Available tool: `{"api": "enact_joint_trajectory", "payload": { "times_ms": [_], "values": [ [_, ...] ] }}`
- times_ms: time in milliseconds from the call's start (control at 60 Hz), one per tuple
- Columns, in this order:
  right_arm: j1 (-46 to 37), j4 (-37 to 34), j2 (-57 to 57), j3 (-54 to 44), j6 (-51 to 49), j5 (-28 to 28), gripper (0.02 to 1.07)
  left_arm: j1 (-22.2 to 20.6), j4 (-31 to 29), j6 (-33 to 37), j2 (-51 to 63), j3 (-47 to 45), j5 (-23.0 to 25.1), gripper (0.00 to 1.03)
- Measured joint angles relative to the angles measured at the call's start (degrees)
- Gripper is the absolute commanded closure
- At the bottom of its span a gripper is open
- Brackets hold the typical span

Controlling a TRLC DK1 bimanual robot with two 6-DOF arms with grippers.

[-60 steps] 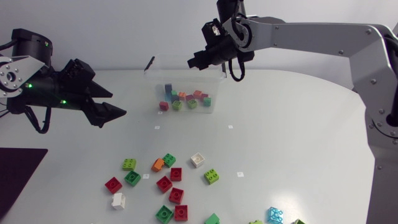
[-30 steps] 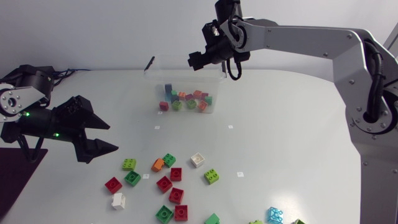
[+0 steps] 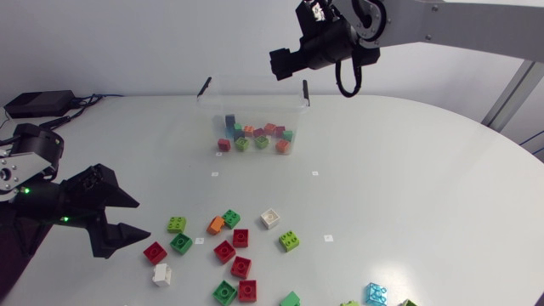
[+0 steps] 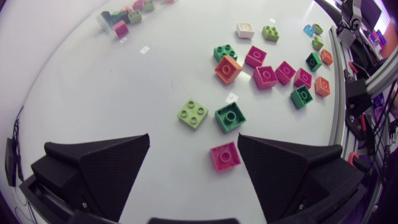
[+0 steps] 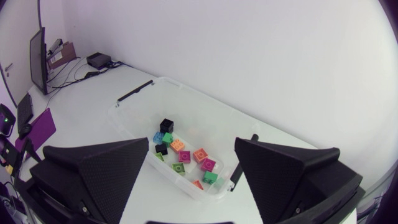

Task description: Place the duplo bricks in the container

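so left claw (image 4: 194, 135) and right claw (image 5: 191, 141) gape, studded square bricks (image 5: 200, 154) sit in the clear-walled container (image 3: 208, 127).

Head view: bright, even, diffuse light from overhead. The table (image 3: 408, 170) reads uniformly pale with no hot spots. The duplo bricks (image 3: 224, 252) throw only short, soft shadows at their bases. The left gripper (image 3: 143, 218) is near-black and shows little surface detail. The container (image 3: 255, 102) has faint highlights on its clear walls but no hard glare.

Left wrist view: heavy fisheye, so the table edge bows strongly. The bricks nearest the gripper are crisp. The farthest bricks are tiny and possibly soft.

Right wrist view: the right gripper (image 5: 193, 146) is dark against a bright field, though its fine texture is still visible. The lens curves the container rim.
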Motion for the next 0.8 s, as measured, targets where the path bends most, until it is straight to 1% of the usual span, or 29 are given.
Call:
{"api": "enact_joint_trajectory", "payload": {
  "times_ms": [217,250,333,483,533,600,650,717,800],
  "values": [
    [-0.09,-0.11,-5.66,-8.13,0.02,0.63,0.07,-0.28,0.07,0.07,-0.07,-3.06,-4.28,0.06],
    [-0.09,-0.13,-6.80,-9.55,0.02,0.66,0.07,-1.01,0.20,-0.15,-0.07,-3.32,-5.53,0.06],
    [-0.09,-0.13,-9.01,-12.07,0.02,1.05,0.07,-2.86,0.20,-1.07,-0.07,-3.78,-6.88,0.06],
    [-0.09,-0.15,-13.59,-17.11,0.02,1.49,0.07,-6.95,1.64,-4.68,1.01,-3.98,-10.51,0.08],
    [-0.09,-0.52,-14.84,-18.75,0.02,1.51,0.07,-7.96,2.03,-5.81,2.34,-3.98,-11.23,0.10],
    [-0.09,-0.98,-16.37,-20.98,0.02,1.51,0.07,-9.01,2.19,-6.91,4.24,-3.98,-11.87,0.11],
    [-0.17,-1.64,-17.66,-22.91,0.00,1.53,0.07,-10.14,2.25,-8.11,6.08,-3.98,-13.03,0.15],
    [-0.44,-2.01,-19.04,-24.94,-0.02,1.53,0.07,-11.43,2.36,-9.38,7.96,-3.98,-13.16,0.18],
    [-1.03,-3.28,-20.96,-27.36,-0.24,1.68,0.07,-12.76,2.40,-10.80,9.40,-3.98,-13.75,0.25]
  ]
}}
